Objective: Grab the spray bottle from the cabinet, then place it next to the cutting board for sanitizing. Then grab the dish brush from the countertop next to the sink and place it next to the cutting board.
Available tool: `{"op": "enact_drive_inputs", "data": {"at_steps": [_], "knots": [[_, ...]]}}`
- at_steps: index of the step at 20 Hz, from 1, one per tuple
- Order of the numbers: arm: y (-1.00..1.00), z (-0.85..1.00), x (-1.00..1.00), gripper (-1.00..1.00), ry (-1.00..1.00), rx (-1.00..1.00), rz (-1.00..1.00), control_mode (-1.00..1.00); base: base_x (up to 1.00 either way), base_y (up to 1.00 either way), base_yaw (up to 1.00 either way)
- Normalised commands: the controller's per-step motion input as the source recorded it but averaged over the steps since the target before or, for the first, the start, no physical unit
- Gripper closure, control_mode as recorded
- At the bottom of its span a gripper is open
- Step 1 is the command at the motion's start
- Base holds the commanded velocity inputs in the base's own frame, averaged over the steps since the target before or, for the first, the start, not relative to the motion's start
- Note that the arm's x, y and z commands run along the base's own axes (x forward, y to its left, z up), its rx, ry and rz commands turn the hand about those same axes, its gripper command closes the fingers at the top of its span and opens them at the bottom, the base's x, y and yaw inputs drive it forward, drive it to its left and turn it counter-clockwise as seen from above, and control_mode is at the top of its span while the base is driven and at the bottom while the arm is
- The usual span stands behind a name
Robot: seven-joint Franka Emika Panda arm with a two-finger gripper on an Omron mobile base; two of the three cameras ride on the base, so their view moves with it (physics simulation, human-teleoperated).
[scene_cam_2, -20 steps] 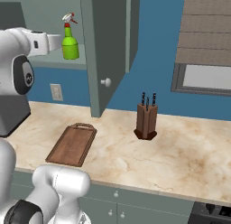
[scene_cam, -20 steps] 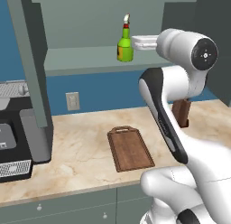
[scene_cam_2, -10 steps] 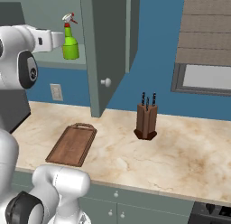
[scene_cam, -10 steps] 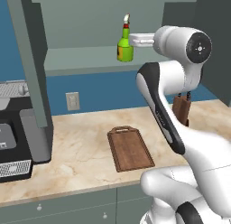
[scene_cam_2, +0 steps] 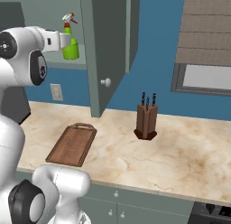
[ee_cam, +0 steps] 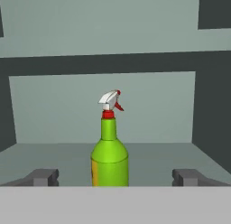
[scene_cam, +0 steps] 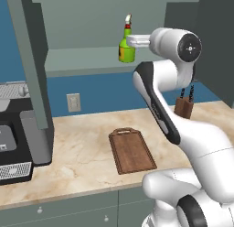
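The two-finger gripper [ee_cam: 115, 178] is level with the grey-green wall cabinet's [ee_cam: 54, 110] shelf, jaws spread wide and empty. Dead ahead beyond the fingertips [ee_cam: 43, 177] stands the small green spray bottle with its white-and-red nozzle [ee_cam: 110, 153], upright, centred for a squeeze.

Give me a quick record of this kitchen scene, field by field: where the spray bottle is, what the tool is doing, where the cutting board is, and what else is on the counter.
spray bottle: upright on the cabinet shelf
tool: open, fingertips short of the bottle, not gripping
cutting board: flat on the countertop below the cabinet
other: knife block on the countertop
cabinet door: open
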Motion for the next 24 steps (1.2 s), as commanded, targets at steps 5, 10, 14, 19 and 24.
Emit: {"op": "enact_drive_inputs", "data": {"at_steps": [5, 10, 14, 19, 24], "knots": [[0.0, -0.04, 0.47, -1.0, 0.0, 0.0, 0.0, -1.0, 0.0, 0.0, 0.0], [0.0, -0.01, 0.32, -1.0, 0.0, 0.0, 0.0, -1.0, 0.0, 0.0, 0.0], [0.0, 0.0, 0.24, -1.0, 0.0, 0.0, 0.0, -1.0, 0.0, 0.0, 0.0], [0.0, 0.0, 0.2, -1.0, 0.0, 0.0, 0.01, -1.0, 0.0, 0.0, 0.0], [0.01, 0.0, 0.36, -1.0, 0.0, 0.0, 0.01, -1.0, 0.0, 0.0, 0.0]]}}
